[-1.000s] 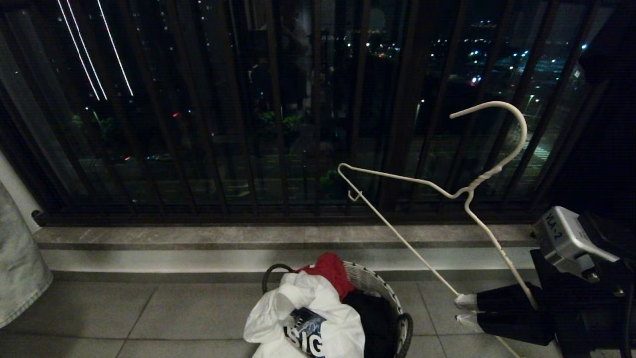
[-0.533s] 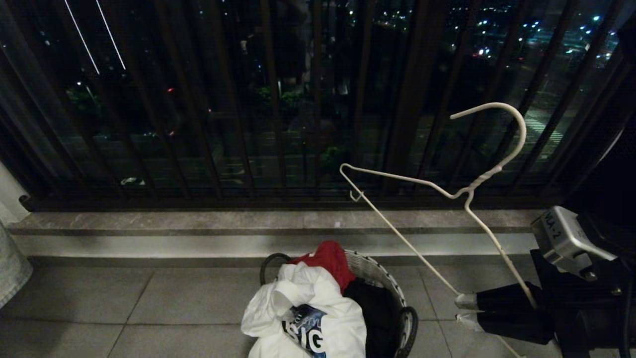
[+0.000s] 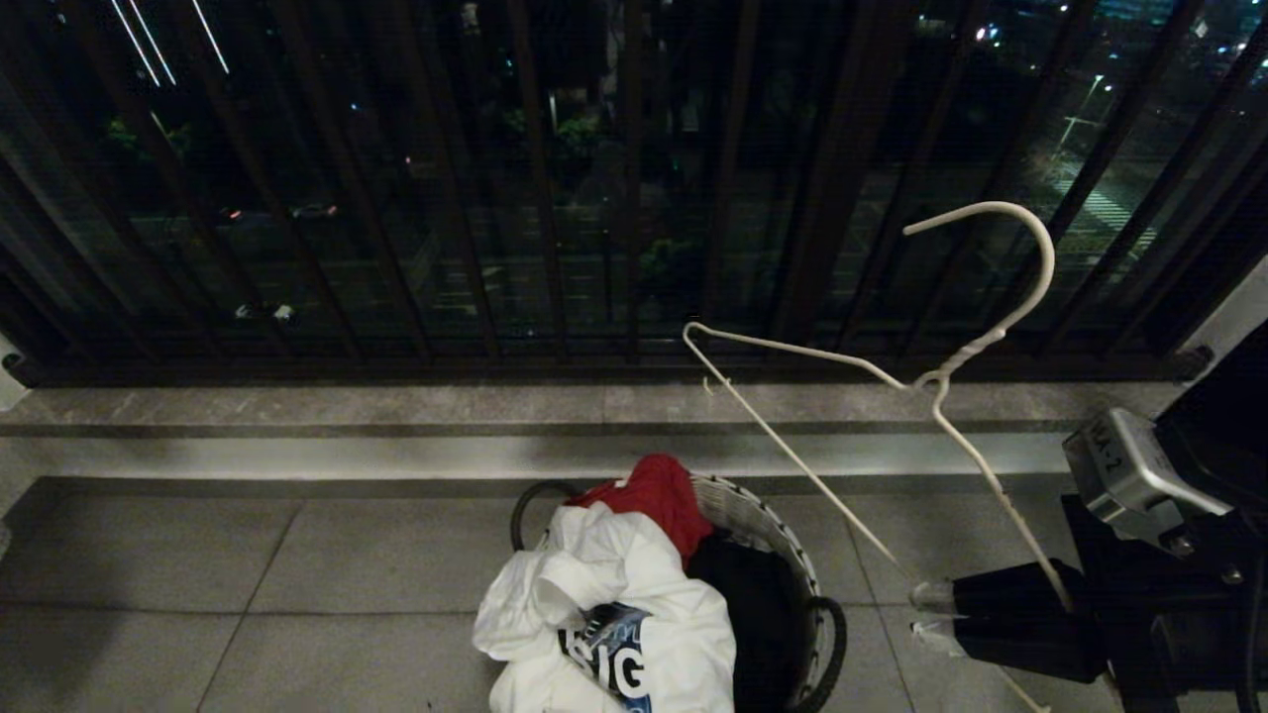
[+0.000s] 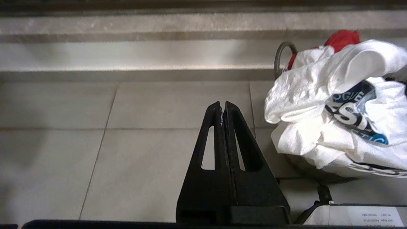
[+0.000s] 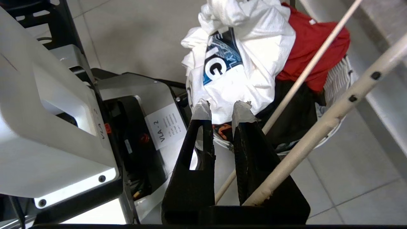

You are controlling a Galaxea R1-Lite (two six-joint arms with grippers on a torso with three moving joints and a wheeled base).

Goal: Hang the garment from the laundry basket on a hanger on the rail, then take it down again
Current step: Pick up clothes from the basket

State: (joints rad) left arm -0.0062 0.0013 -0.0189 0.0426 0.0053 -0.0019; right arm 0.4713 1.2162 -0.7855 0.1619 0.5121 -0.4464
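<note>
Currently pre-pickup: right gripper clamps the white wire hanger by one shoulder end, left gripper shut and empty beside the laundry basket, where the white T-shirt awaits grasping next.

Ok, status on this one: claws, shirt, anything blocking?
Left claw shut, empty, beside laundry basket. Right claw shut on hanger, raised. Garment atop basket, untouched. Red cloth, black cloth beside it, nothing over it.

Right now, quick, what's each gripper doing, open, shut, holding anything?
Left gripper: shut, empty, beside the laundry basket.
Right gripper: shut on the hanger.
</note>
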